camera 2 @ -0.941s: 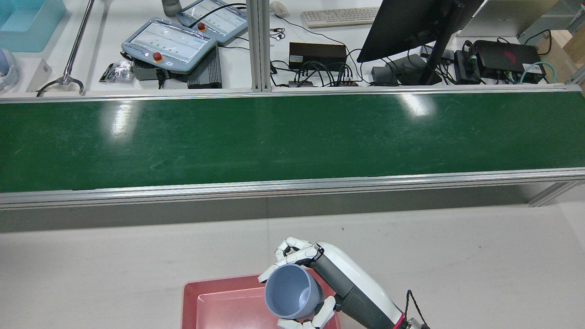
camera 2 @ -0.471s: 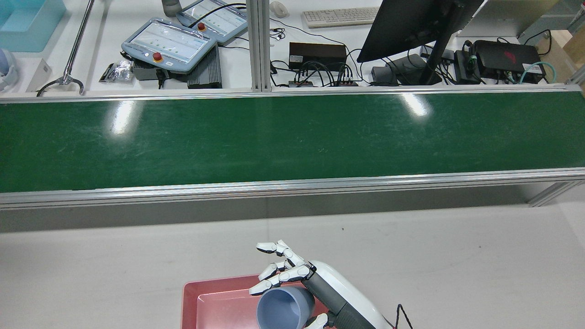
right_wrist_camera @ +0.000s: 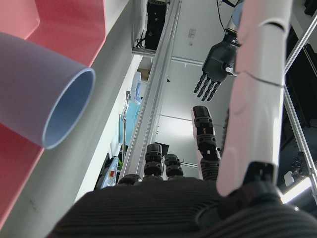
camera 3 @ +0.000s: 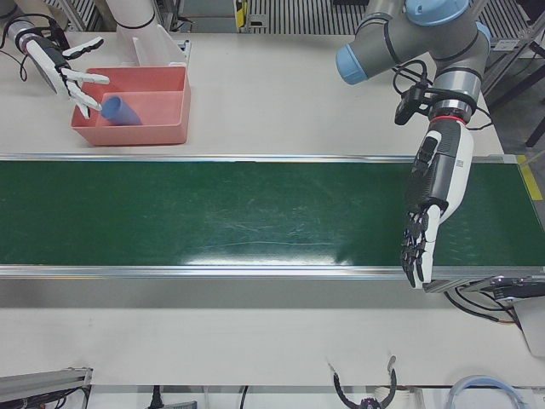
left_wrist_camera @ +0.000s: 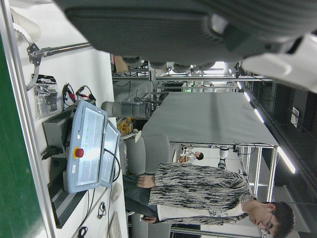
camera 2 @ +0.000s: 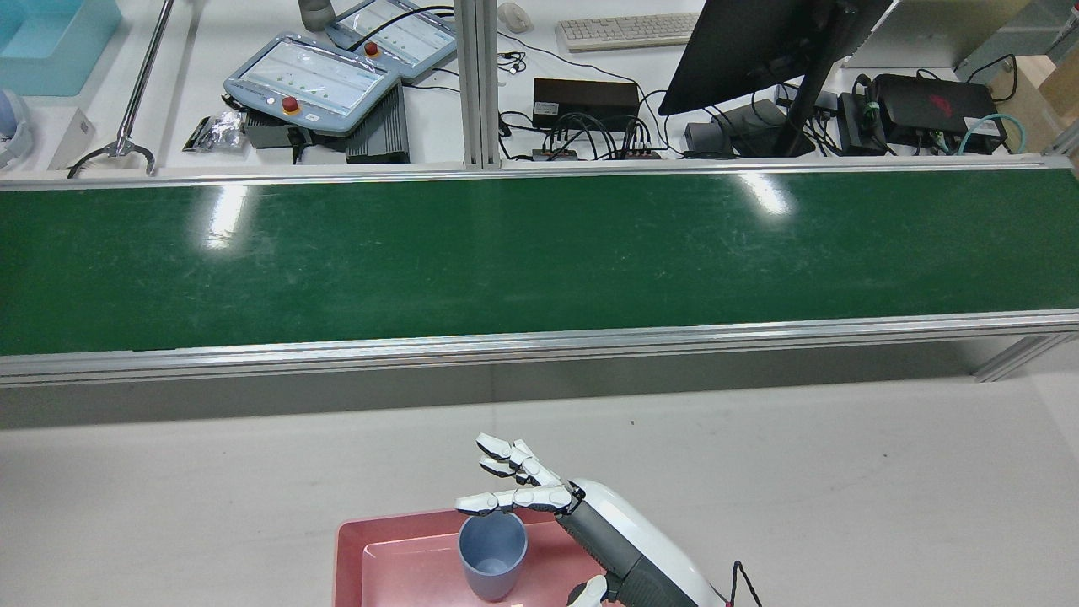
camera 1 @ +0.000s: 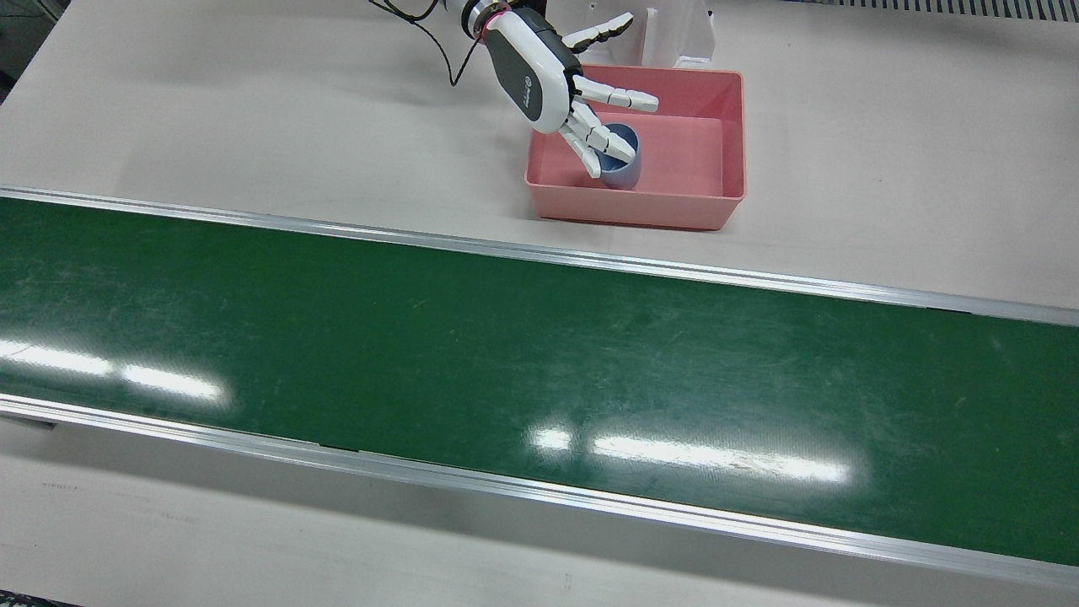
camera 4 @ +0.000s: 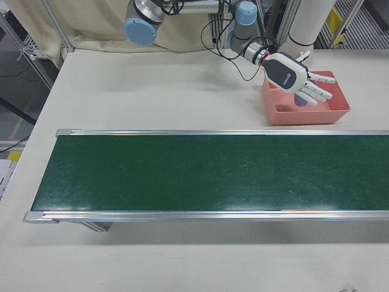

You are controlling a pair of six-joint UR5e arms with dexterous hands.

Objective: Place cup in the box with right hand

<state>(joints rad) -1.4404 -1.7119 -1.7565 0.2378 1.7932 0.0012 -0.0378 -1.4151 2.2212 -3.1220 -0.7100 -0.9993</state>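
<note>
The blue-grey cup (camera 1: 621, 166) leans at a tilt inside the pink box (camera 1: 732, 126), near the box's end closest to my right arm. It also shows in the rear view (camera 2: 491, 563) and the right hand view (right_wrist_camera: 39, 94). My right hand (camera 1: 566, 91) is open, its fingers (camera 2: 506, 501) spread just over the cup's rim and holding nothing. Whether they touch the rim I cannot tell. My left hand (camera 3: 428, 209) is open and empty, fingers pointing out nearly level over the far end of the green belt (camera 3: 255, 213).
The green conveyor belt (camera 1: 506, 354), with raised aluminium rails, runs across the table in front of the box. A white stand (camera 1: 674, 34) is behind the box. Teach pendants (camera 2: 312, 80), cables and a monitor lie beyond the belt.
My right hand held the tilted cup over the box, then opened. The cup now leans at a tilt in the box, and the fingers have spread and lifted off it.
</note>
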